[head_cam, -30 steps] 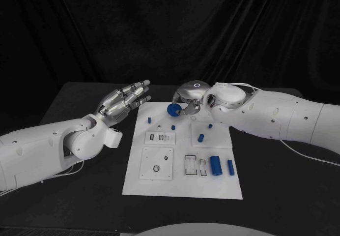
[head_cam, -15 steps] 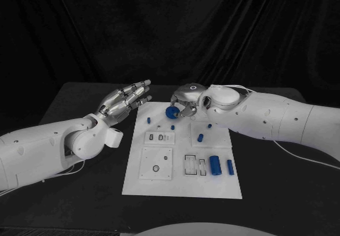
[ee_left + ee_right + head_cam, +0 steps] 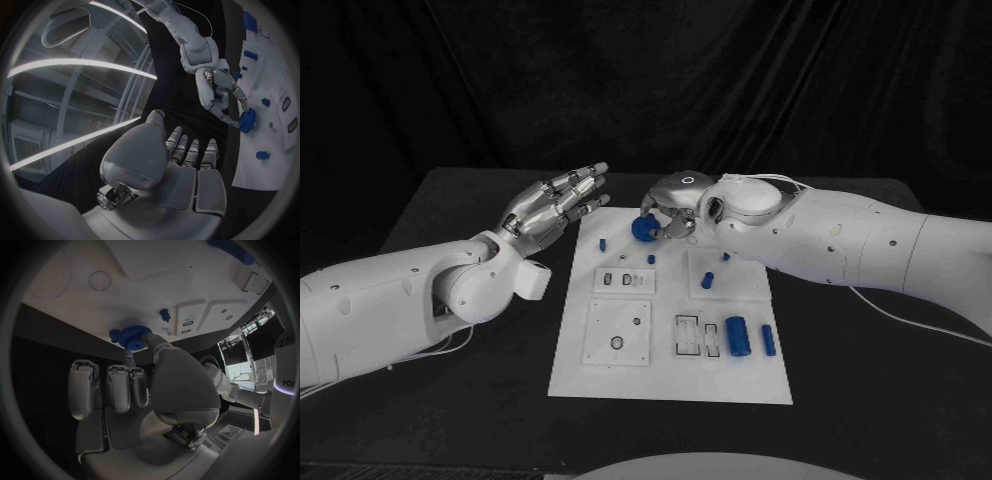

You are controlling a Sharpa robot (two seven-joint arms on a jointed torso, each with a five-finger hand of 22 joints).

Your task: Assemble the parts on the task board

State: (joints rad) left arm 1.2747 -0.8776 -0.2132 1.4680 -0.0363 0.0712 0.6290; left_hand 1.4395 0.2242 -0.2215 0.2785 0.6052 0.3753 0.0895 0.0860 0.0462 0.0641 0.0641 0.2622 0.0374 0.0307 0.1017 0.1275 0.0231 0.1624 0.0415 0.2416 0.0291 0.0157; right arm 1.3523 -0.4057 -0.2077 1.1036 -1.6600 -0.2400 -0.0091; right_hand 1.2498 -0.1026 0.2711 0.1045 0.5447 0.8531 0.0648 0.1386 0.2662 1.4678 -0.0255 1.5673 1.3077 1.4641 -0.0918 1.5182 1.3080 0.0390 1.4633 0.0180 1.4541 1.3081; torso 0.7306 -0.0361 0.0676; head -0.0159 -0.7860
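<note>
The right hand (image 3: 678, 205) pinches a blue gear (image 3: 645, 229) at its fingertips above the far end of the task board (image 3: 669, 370), toothed face tilted toward the left hand (image 3: 554, 205), which stays open; the gear has shifted slightly leftward since the earlier frame.

Blue toothed gear (image 3: 645, 228) in silver right hand (image 3: 678, 205); white task board (image 3: 672, 370) dotted with blue parts (image 3: 737, 335); black table (image 3: 877, 400); black curtain (image 3: 646, 80); silver left hand (image 3: 553, 207).
</note>
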